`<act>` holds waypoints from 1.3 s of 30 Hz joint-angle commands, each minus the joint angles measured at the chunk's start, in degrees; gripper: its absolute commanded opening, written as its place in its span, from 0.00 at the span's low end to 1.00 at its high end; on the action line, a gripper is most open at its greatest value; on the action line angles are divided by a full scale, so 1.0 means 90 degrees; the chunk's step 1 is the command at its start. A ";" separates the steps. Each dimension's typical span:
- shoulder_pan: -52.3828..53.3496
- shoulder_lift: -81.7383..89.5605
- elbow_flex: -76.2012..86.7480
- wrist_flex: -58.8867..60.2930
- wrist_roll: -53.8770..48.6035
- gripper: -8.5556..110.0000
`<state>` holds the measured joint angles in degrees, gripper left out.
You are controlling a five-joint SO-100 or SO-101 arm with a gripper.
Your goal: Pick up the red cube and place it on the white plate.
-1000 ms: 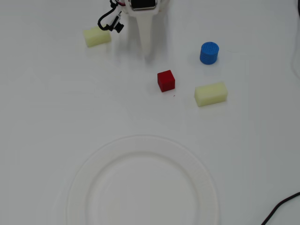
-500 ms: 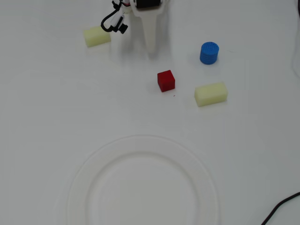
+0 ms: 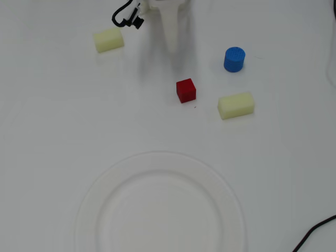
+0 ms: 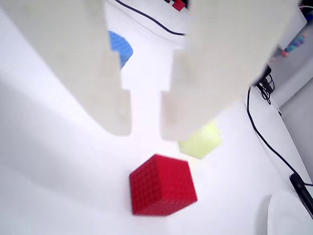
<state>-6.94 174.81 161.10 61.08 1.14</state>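
Red is what I am lining up on: the red cube (image 3: 186, 90) is sitting bare on the white table, toward the far edge and a little right of centre in the overhead view, with nothing touching it. I am hanging my gripper (image 4: 145, 128) above and just short of it, the two pale fingers parted only by a narrow slot, empty, and in the wrist view the cube (image 4: 162, 185) is showing just below the tips. So I am judging this as the approach, the grasp not yet begun. That slot is looking narrower than the cube, so the next move is calling for me to spread the fingers, slide forward until the cube is centred between them, then drop and close. I am minding the pale yellow block (image 3: 236, 105) just to the cube's right and the blue cylinder (image 3: 234, 59) beyond it, both near enough to nudge. The white plate (image 3: 100, 186) is waiting well apart at the near edge, empty, faint against the table.
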 commanded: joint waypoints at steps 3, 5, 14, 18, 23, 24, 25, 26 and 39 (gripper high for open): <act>-0.0195 -0.2354 -0.1357 -0.0137 -0.0332 0.25; -0.0225 -0.2861 -0.1543 -0.0225 -0.0459 0.27; -0.0439 -0.4551 -0.2119 -0.0859 -0.0527 0.30; -0.0420 -0.5391 -0.2676 -0.1016 -0.0537 0.30; -0.0264 -0.6074 -0.2861 -0.1270 -0.0752 0.30; -0.0234 -0.6143 -0.2842 -0.1318 -0.0791 0.30; -0.0205 -0.6182 -0.2783 -0.1396 -0.0830 0.30; -0.0176 -0.6182 -0.2705 -0.1523 -0.0879 0.29; 0.0029 -0.6631 -0.2520 -0.2168 -0.1230 0.07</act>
<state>-6.94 115.05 138.43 42.89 -10.81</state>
